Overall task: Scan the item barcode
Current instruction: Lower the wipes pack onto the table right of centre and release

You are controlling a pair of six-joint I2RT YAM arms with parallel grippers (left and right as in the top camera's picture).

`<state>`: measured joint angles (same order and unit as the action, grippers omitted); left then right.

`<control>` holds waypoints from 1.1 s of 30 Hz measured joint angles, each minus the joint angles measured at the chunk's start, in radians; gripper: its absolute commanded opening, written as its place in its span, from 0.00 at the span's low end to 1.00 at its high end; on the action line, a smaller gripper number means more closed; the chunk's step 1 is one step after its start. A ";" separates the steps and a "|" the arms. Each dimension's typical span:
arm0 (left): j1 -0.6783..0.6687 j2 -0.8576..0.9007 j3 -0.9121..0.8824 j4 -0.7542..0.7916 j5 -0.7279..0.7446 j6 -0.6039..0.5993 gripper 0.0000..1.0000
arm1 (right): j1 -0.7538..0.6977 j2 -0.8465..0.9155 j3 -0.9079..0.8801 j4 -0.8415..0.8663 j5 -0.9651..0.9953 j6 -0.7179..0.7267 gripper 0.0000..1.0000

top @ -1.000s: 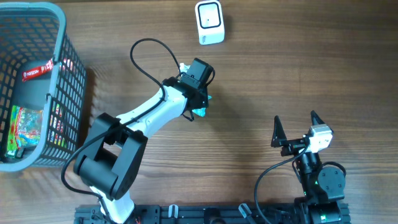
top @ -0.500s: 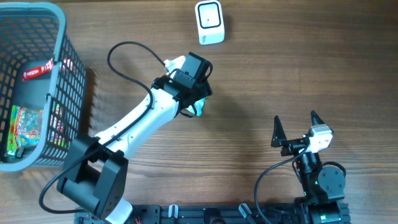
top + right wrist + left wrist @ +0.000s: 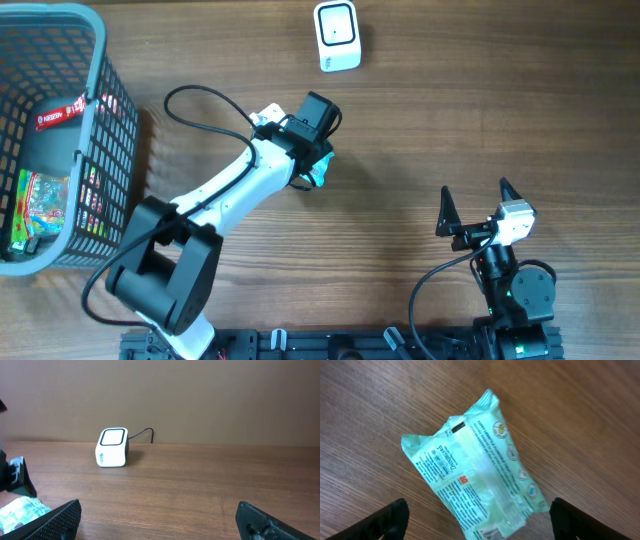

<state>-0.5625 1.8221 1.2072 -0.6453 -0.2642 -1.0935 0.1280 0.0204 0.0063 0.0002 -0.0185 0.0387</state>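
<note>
Left claw: the left gripper point(image 3: 479, 519) hangs over the packet, its jaws spread wide and gripping nothing.
Item: the mint-green packet point(image 3: 475, 475) lies flat on the table point(image 3: 450, 100) near its middle, printed side up, between the two fingers.
Scanner: the white scanner point(image 3: 337, 36) stands by the far edge, well apart from the packet.
Right claw: the right gripper point(image 3: 474, 200) sits by the near edge toward the right corner, fully spread and empty.
Basket: the grey basket point(image 3: 100, 60) fills the far left corner, with packaged goods inside.
</note>
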 measured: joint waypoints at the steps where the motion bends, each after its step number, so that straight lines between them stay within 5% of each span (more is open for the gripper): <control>1: 0.000 0.010 -0.002 0.006 0.000 -0.003 0.84 | 0.000 0.000 0.000 0.000 0.000 0.000 1.00; 5: 0.000 0.049 -0.004 0.066 0.001 -0.005 0.80 | 0.000 0.000 0.000 0.000 0.000 0.000 1.00; 10: 0.000 0.130 -0.005 0.114 0.007 -0.011 0.60 | 0.000 0.000 0.000 0.000 0.000 0.000 1.00; 16: -0.032 0.130 -0.005 0.137 0.060 0.117 0.65 | 0.000 0.000 0.000 0.000 0.000 0.000 1.00; 22: -0.253 0.130 -0.006 0.185 0.122 0.281 0.70 | 0.000 0.000 0.000 0.000 0.000 0.000 1.00; 24: -0.297 0.134 -0.006 0.249 0.155 0.289 0.74 | 0.000 0.000 0.000 0.000 0.000 0.000 1.00; 28: -0.360 0.138 -0.007 0.332 0.204 0.296 0.98 | 0.000 0.000 0.000 0.000 0.000 0.000 1.00; 33: -0.321 0.113 0.014 0.210 0.206 0.386 1.00 | 0.000 0.000 0.000 0.000 0.000 0.000 1.00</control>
<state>-0.8833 1.9350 1.2209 -0.4351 -0.0582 -0.7078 0.1280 0.0204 0.0063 0.0002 -0.0185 0.0387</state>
